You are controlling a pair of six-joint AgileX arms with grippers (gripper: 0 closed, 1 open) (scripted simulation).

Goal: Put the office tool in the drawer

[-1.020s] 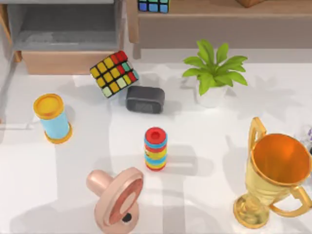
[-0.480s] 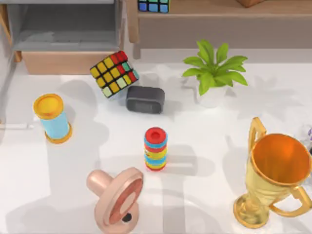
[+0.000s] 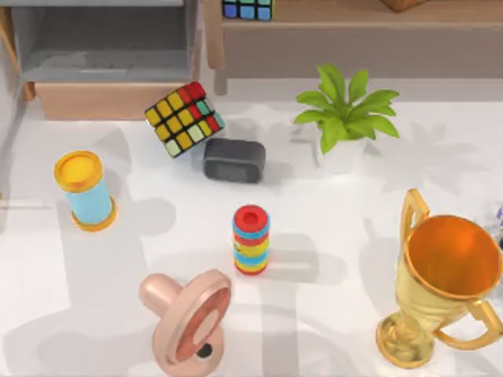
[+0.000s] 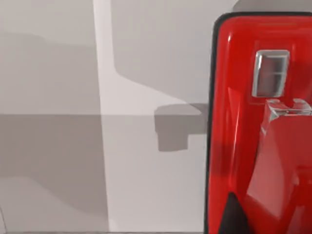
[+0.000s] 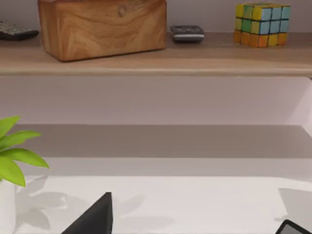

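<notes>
left wrist view, red stapler (image 4: 258,131) close up, over pale surface

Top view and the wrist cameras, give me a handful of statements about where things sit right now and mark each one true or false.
1. The drawer stands open at the table's far left, its grey floor showing. True.
2. The red stapler shows close up in the left wrist view. True.
3. The scrambled puzzle cube lies inside the drawer. False: it sits on the table in front of the drawer, beside the dark grey box.
4. The striped ring stack has toppled onto its side. False: it stands upright near the table's middle.
5. The gold trophy stands at the table's right side. True.
6. The potted plant sits on the wooden shelf. False: it is on the table.
</notes>
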